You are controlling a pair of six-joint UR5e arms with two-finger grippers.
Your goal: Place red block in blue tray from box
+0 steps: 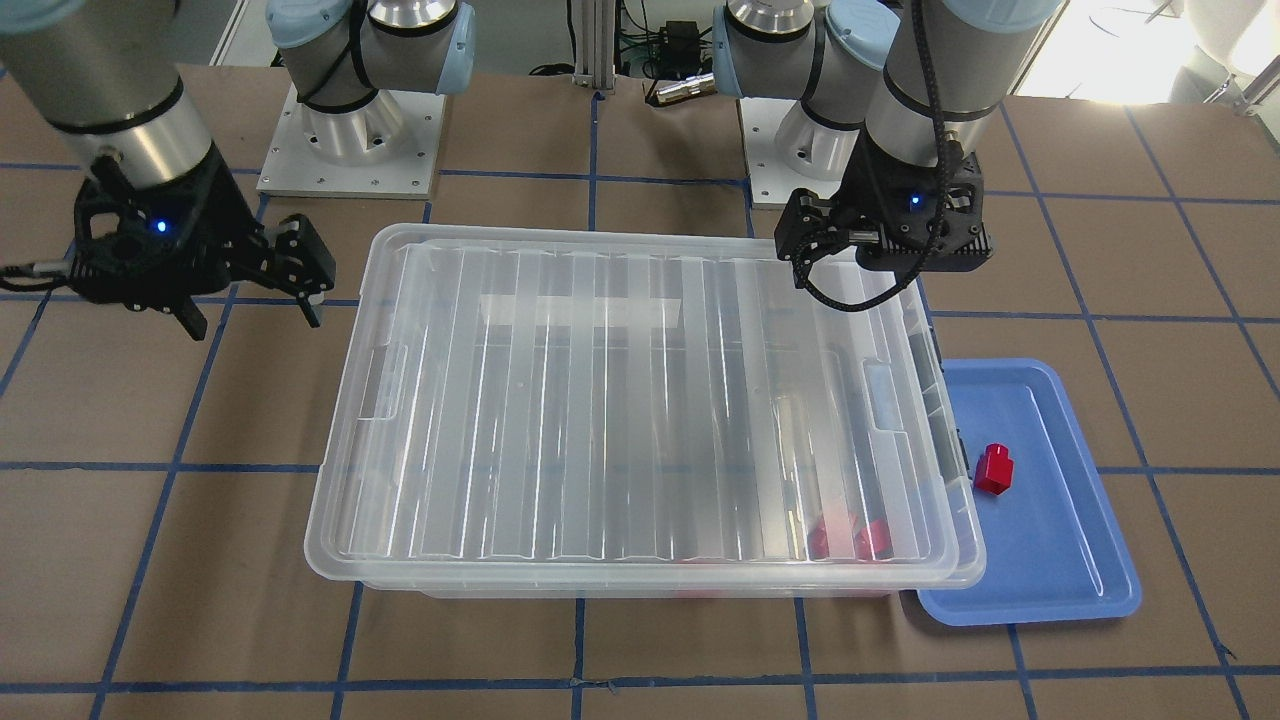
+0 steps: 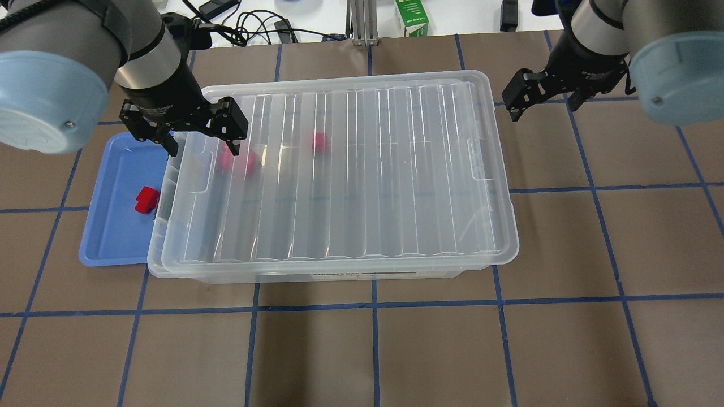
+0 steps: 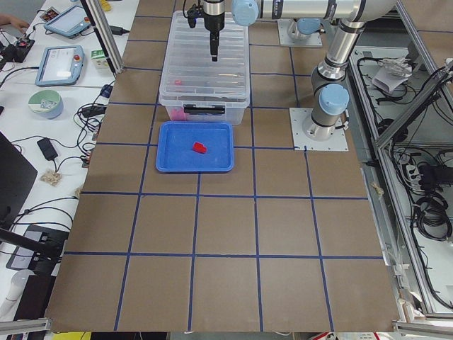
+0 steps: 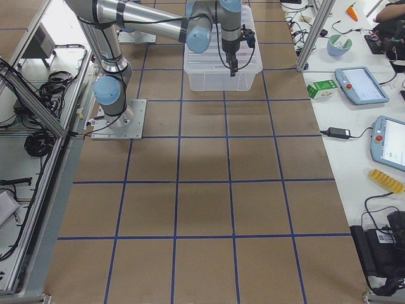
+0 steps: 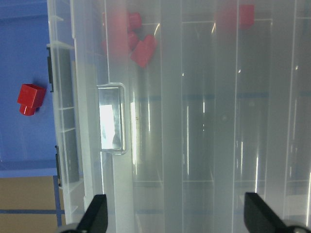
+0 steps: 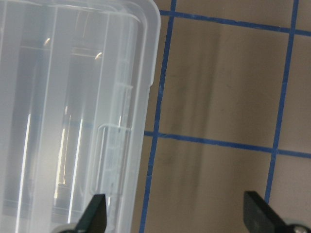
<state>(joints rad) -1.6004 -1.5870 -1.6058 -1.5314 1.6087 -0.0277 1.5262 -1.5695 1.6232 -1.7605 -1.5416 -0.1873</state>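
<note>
Red block: it sits on the floor of the blue tray, loose and on its own, close to the box but not touching it.
Left wrist view: the clearest look at that block; it lies on its side, with the stud pointing along the tray floor.
Left gripper: it hovers over the tray-side end of the lid, jaws spread wide with nothing between them.
Right gripper: it hangs beyond the box's opposite end, above the table, gaping wide and empty.
Box: the lid is on, and other red blocks show as pink smears through the plastic.
Overhead versus front: overhead shows one more block lying apart from the cluster; the front camera catches only a red blur at one corner.
Right wrist view: only the box corner and the taped table show, with no tray and no block.
Exterior right view: the tray is hidden behind the box.
</note>
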